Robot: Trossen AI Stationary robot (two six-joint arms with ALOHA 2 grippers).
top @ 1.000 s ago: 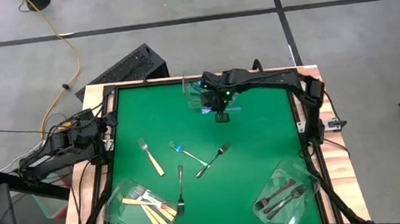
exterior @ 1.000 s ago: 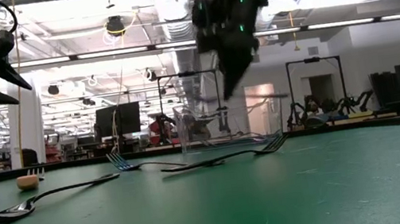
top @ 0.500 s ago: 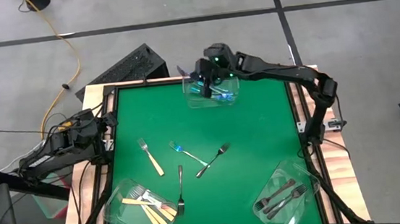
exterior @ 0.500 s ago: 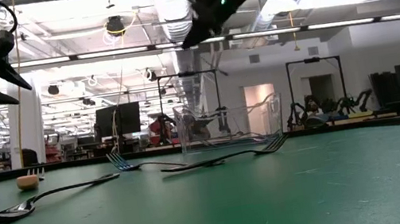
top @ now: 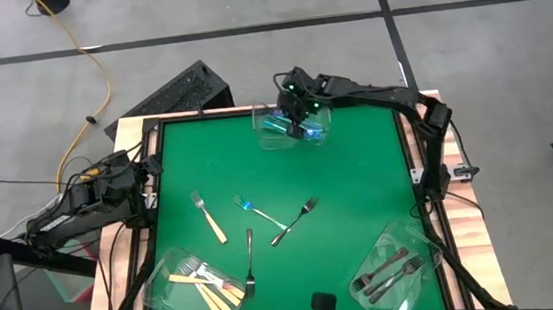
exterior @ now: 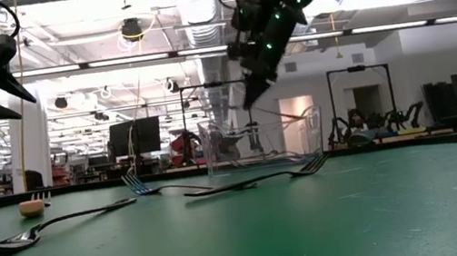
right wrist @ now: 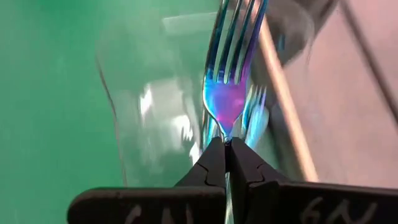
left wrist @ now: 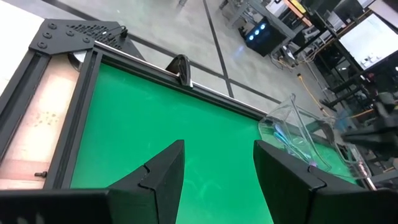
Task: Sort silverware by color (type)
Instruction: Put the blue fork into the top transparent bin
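Green felt table (top: 361, 198) w/ a black frame and wooden edges, on grey concrete floor; yellow cable (top: 99, 80) trails across the floor beyond the table's far left corner. Low view looks into a big workshop w/ ceiling ducts, strip lights and monitors.

Landmark: clear tub (top: 292, 125) at the table's far edge, centre. Right gripper (top: 299, 121) hangs directly over this tub, jaws pinched tight on the neck of a blue fork (right wrist: 229, 81). Fork's long axis runs straight out from the jaws, tines pointing away from the gripper, toward the tub's inside, where other blue forks (top: 279, 127) lie.

Nearer the camera than that tub, mid-table, four loose forks: cream-handled fork (top: 207, 217) lying diagonally, small blue-handled fork (top: 258, 212) beside it, dark fork (top: 294, 221) angled w/ tines toward the far right, another dark fork (top: 250, 263) lying roughly front-to-back.

Far from the landmark tub, at the near left corner, a second tub (top: 190, 288) holds cream-handled forks; near right corner tub (top: 395, 272) holds dark forks.

Left gripper (left wrist: 214, 168) waits by the left table edge, jaws apart, holding nothing.
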